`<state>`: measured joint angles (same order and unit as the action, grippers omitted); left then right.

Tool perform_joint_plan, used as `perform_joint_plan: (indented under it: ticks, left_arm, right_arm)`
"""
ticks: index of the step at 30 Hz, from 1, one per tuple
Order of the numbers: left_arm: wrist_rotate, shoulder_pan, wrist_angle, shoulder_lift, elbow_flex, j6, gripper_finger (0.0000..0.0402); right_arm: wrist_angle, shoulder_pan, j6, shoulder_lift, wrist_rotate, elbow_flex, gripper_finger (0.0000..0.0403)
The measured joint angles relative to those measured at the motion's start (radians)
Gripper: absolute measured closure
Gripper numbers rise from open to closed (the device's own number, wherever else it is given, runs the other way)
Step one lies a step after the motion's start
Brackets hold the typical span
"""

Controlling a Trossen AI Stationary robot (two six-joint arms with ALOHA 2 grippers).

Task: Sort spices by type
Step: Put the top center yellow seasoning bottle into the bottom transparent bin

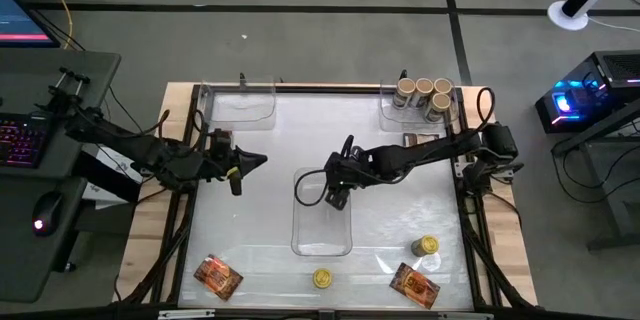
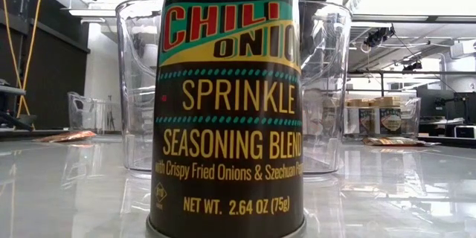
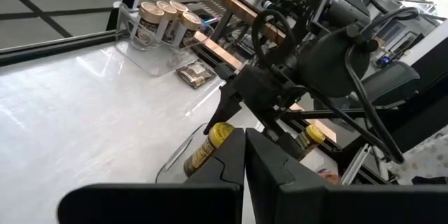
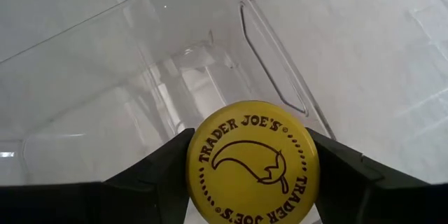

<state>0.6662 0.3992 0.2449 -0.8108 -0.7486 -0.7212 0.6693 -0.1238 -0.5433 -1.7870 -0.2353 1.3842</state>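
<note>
While its fingers are spread part-way, the right end effector (image 4: 252, 164) is clamped on the yellow lid of a held jar (image 4: 253, 162), a finger pressed to each side. This jar is held above the middle clear tray (image 1: 322, 222), at its far end. The left end effector (image 1: 252, 161) is pressed shut, holding nothing, well to the left of the right one.

Four beige-lidded jars (image 1: 423, 95) are counted in a far-right tray (image 1: 390, 112). Three yellow-lidded jars are counted: the held one, a near jar (image 1: 322, 278) and a right jar (image 1: 426, 246). Two orange-red foil packets (image 1: 217, 276) lie at the near edge of the surface (image 1: 250, 230), one on each side.

"Chili Onion Sprinkle Seasoning Blend" can be read on the near jar's label only in the low view; "Trader Joe's" on the held lid is shown only in the right wrist view.
</note>
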Motion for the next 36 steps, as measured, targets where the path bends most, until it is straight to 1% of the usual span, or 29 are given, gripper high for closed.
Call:
perform_joint_plan:
  ticks: [4,6,16,24,29,31,33,36]
  left_arm:
    - [0.0,0.0,0.005,0.0,0.0,0.0,0.0402]
    - [0.0,0.0,0.006,0.0,0.0,0.0,0.0402]
    - [0.0,0.0,0.022,0.0,0.0,0.0,0.0402]
    - [0.0,0.0,0.028,0.0,0.0,0.0,0.0401]
    - [0.0,0.0,0.044,0.0,0.0,0.0,0.0402]
    - [0.0,0.0,0.048,0.0,0.0,0.0,0.0402]
    - [0.0,0.0,0.049,0.0,0.0,0.0,0.0402]
    - [0.0,0.0,0.05,0.0,0.0,0.0,0.0402]
  right_arm:
    - [0.005,0.0,0.0,0.0,-0.004,0.0,0.0131]
    - [0.005,0.0,0.001,0.0,-0.018,0.0,0.0118]
    - [0.008,0.0,0.019,0.0,-0.013,0.003,0.011]
    - [0.006,0.006,0.07,-0.001,0.0,0.063,0.0109]
    - [0.024,0.03,0.051,-0.001,0.003,0.063,0.0108]
    - [0.01,0.038,0.048,-0.001,0.033,0.063,0.0108]
    - [-0.016,0.041,0.055,-0.001,0.091,0.063,0.0108]
    - [-0.067,0.031,0.132,-0.005,0.183,0.063,0.0108]
